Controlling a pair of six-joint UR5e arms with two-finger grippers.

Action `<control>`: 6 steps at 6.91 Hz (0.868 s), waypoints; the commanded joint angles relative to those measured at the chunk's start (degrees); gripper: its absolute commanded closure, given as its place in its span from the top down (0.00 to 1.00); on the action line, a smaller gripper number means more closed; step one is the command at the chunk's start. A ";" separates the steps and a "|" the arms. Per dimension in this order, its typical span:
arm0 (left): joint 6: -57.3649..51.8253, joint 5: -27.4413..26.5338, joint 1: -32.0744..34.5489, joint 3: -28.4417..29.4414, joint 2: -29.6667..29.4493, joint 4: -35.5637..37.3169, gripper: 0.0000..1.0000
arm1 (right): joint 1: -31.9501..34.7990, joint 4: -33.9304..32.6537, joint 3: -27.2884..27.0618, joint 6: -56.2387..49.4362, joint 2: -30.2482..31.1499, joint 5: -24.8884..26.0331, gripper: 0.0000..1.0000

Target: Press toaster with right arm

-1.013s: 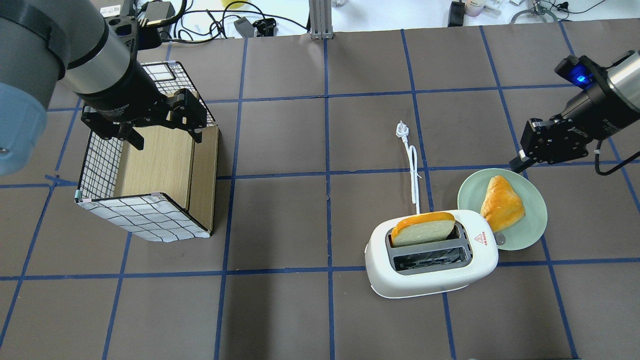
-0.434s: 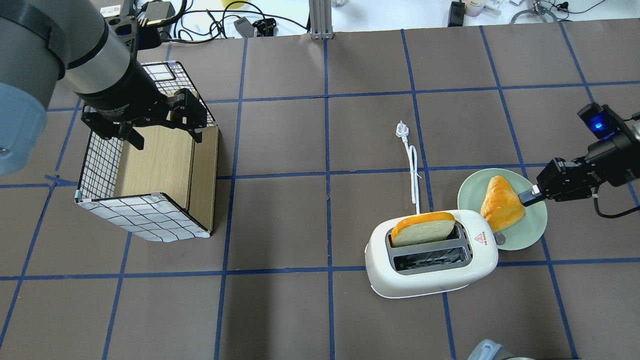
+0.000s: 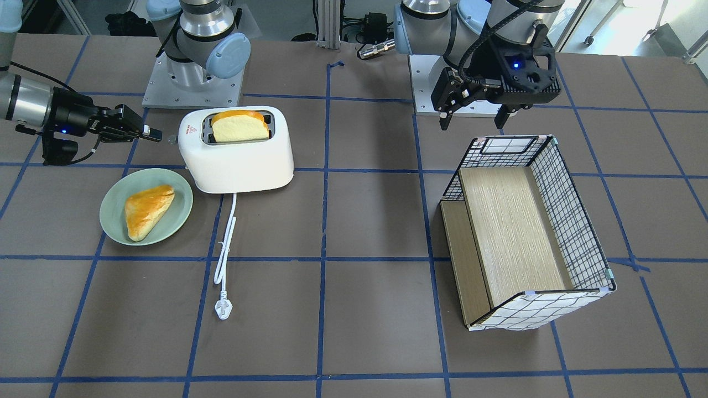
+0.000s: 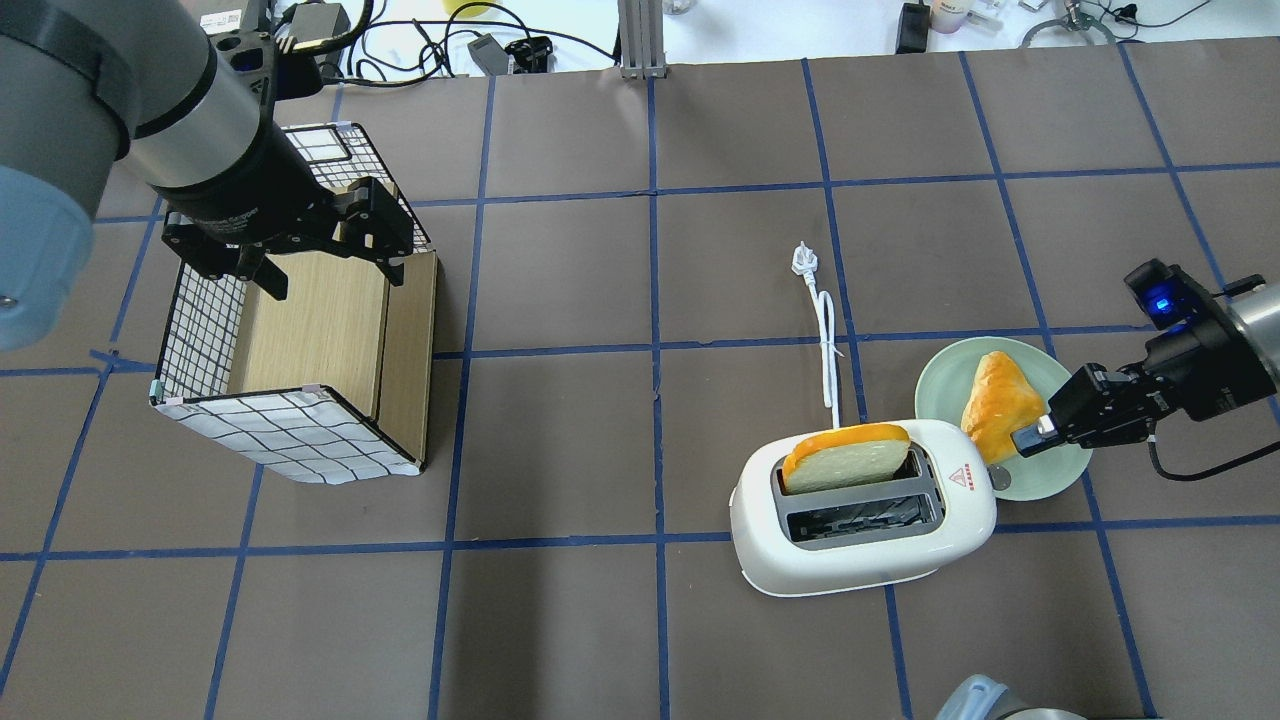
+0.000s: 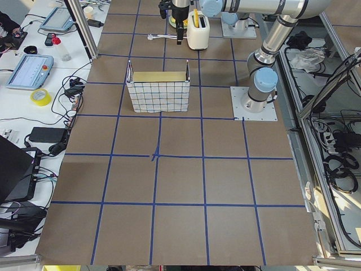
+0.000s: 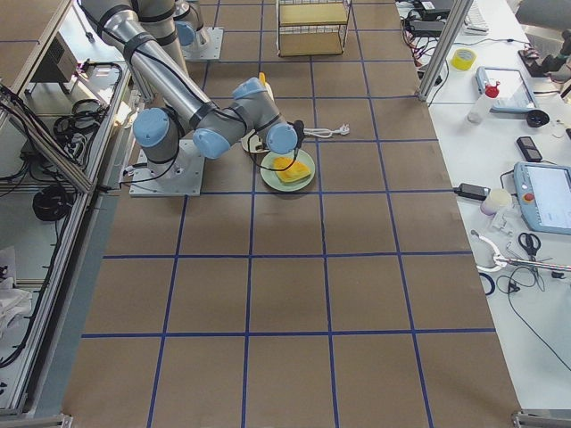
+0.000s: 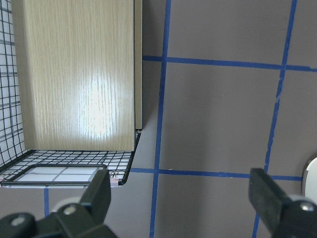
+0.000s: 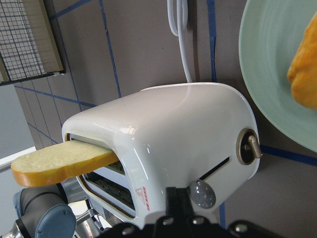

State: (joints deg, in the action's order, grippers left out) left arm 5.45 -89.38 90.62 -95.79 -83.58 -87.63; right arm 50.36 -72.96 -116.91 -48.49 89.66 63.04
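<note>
Brown table [image 4: 560, 620] under everything, gridded with blue tape.

Left arm [image 4: 150, 110] in over the table's left half, thick and grey. At its end the left claw [image 4: 335, 283] [image 3: 473, 122] [image 7: 181, 198], spread wide with nothing between the fingers, hanging in the air near the robot-side end of the box and touching nothing.

Box [image 4: 300, 340] [image 3: 520, 221] of black wire mesh and pale wood, lying on its side with the open face up, well apart from the toaster.

Right arm [image 4: 1215, 365] [image 3: 22, 102] coming in low from the table's right edge, blue light on the wrist. Right claw [image 4: 1030, 440] [image 3: 154, 134] with fingers pressed together, gripping nothing, levelled at the toaster's lever end. Tip over the plate's rim, just short of the toaster, a narrow gap between them in the front view.

Toaster [image 4: 865, 560] [image 3: 238, 160] [image 8: 183, 134] white and rounded, upright on the right half of the table, just beside the plate. Slice of bread [image 4: 845, 460] [image 3: 239, 128] [image 8: 59, 161] standing out of the slot farther from the robot.

Green plate [image 4: 935, 385] [image 3: 110, 221] [image 8: 262, 64] flat on the table, with a golden pastry [image 4: 1000, 400] [image 3: 146, 210] lying on it.

White cord [image 4: 828, 350] running from the toaster away from the robot, ending in a plug [image 4: 803, 260] [image 3: 224, 309] loose on the table.

On the toaster's end face, a lever [image 8: 252, 148] at the top of its slot and a round dial [image 8: 200, 193]. On top, a small red sticker [image 4: 962, 477].
</note>
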 commanded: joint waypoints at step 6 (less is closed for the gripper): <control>0.00 0.00 0.00 -0.01 0.00 0.00 1.00 | -0.09 0.28 -1.74 -0.12 -2.54 0.77 0.00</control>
State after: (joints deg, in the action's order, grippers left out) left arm 5.45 -89.38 90.62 -95.78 -83.58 -87.63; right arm 50.32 -72.62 -118.57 -48.47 88.32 63.72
